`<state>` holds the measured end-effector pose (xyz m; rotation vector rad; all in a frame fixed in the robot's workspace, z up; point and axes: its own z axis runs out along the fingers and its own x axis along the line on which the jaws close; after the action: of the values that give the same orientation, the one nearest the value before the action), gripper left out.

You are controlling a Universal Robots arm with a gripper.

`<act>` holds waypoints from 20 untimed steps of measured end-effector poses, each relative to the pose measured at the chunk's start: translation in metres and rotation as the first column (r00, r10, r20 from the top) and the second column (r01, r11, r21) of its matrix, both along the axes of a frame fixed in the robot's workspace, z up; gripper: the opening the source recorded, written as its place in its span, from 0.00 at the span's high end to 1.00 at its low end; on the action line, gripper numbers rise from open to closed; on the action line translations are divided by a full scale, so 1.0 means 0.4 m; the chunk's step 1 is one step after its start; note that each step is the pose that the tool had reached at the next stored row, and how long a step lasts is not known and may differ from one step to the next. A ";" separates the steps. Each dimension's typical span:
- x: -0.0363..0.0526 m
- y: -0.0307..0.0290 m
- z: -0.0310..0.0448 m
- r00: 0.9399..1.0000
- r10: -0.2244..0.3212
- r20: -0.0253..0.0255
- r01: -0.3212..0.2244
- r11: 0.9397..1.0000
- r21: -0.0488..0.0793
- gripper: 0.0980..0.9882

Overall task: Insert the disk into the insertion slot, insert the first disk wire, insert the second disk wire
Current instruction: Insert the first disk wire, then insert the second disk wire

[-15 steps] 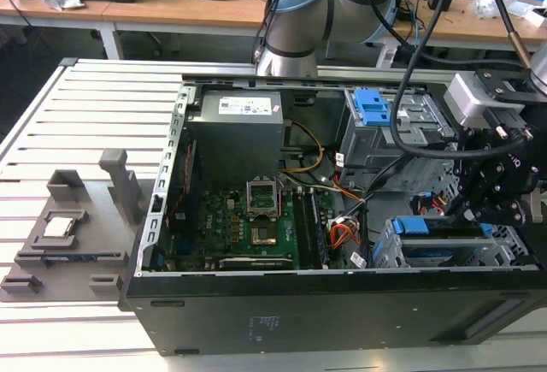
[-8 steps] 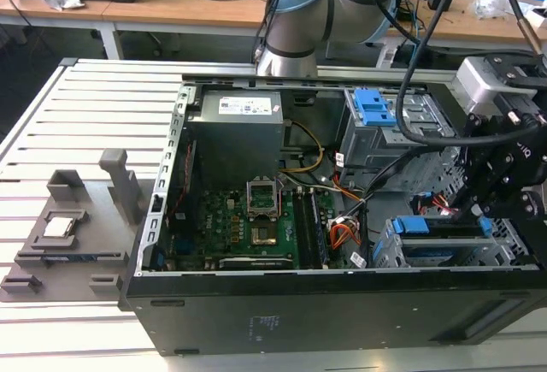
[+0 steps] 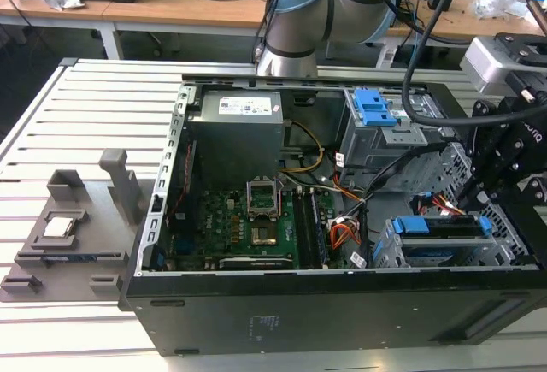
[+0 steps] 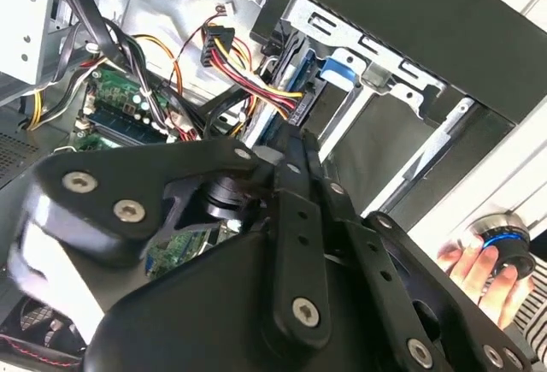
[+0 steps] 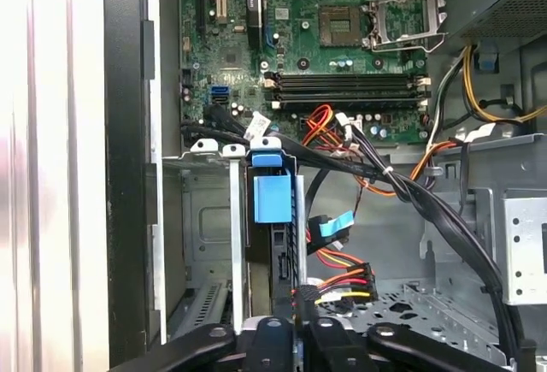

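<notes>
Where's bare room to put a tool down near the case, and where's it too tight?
Free: the slatted table on the exterior view's left, between the grey fixture and the table's far edge. Crowded: inside the case, wires fill the gap between the board and the disk.
</notes>
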<state>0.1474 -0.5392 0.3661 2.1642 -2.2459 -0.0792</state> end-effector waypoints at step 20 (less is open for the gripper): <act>0.000 0.000 0.007 1.000 0.000 0.000 0.000 1.000 0.000 0.99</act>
<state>0.1474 -0.5391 0.3691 2.1641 -2.2459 -0.0790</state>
